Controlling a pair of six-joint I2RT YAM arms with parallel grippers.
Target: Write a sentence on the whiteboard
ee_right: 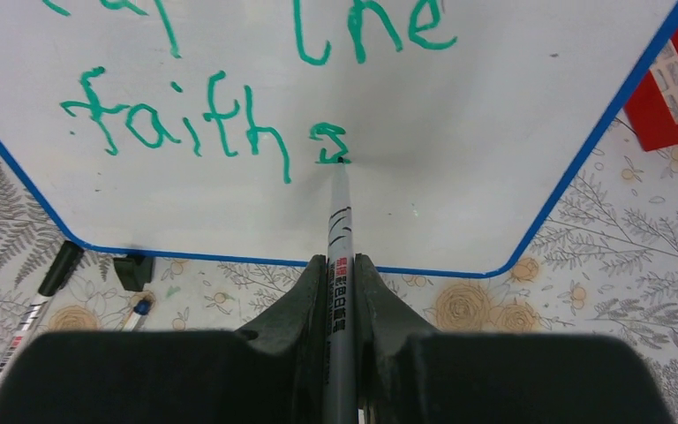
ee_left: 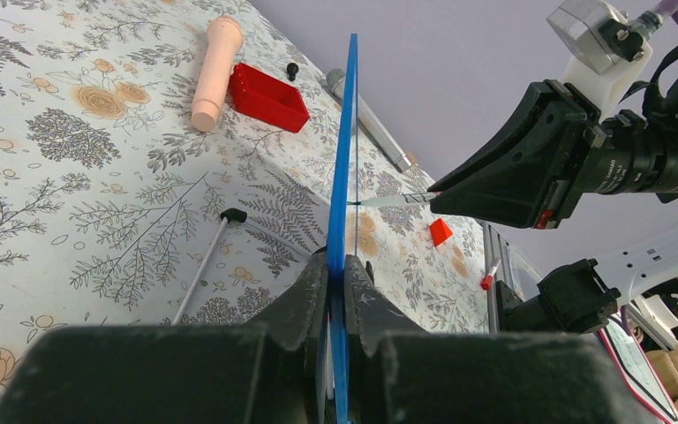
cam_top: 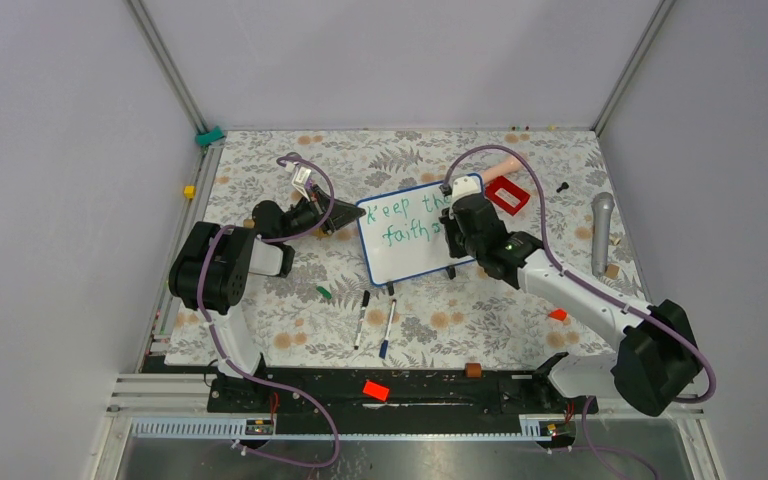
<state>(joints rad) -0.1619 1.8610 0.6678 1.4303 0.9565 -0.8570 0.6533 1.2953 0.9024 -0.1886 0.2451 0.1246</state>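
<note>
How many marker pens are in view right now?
3. One slim grey marker is gripped in the right end effector, tip on the glossy white, blue-rimmed whiteboard. Two more markers lie side by side on the floral tablecloth in front of it. Others may be hidden.

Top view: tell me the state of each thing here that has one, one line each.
whiteboard, upright, clamped at one edge
sentence, unfinished, reads "Keep the faith s"
marker, uncapped, tip on the whiteboard
left hand, shut on the whiteboard
right hand, shut on the marker
spare markers, lying flat before the whiteboard
</note>
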